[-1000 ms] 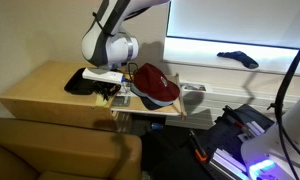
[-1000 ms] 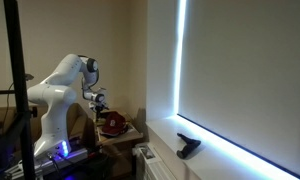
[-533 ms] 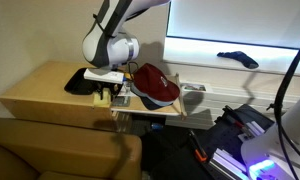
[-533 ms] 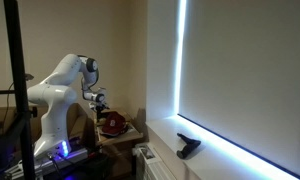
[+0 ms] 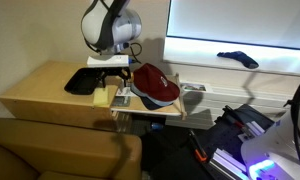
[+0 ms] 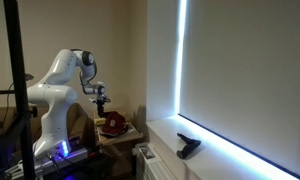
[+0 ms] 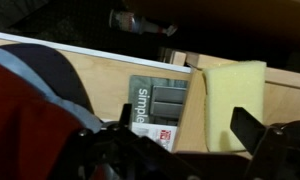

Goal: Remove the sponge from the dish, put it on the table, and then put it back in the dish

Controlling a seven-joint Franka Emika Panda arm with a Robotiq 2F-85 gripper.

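Home living room: brown sofa point(image 5: 60, 145), wooden side table point(image 5: 40, 88), blinded window point(image 6: 240, 70).

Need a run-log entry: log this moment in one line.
sponge: on table, outside dish | gripper: open, above sponge

**Occlusions and limits of view**

Wrist view: red cap point(image 7: 30, 110) is blurred and cut off by the left edge. Sponge point(image 7: 235, 92) has its lower end hidden behind the dark, out-of-focus fingers point(image 7: 258, 132). Printed card point(image 7: 158, 100) is covered at the bottom, its text only partly legible.

In an exterior view, the dish point(image 5: 76, 84) sits partly behind the gripper point(image 5: 110, 78).

In an exterior view, the surface point(image 6: 122, 134) is a sliver, and the sponge and dish are too small to make out.
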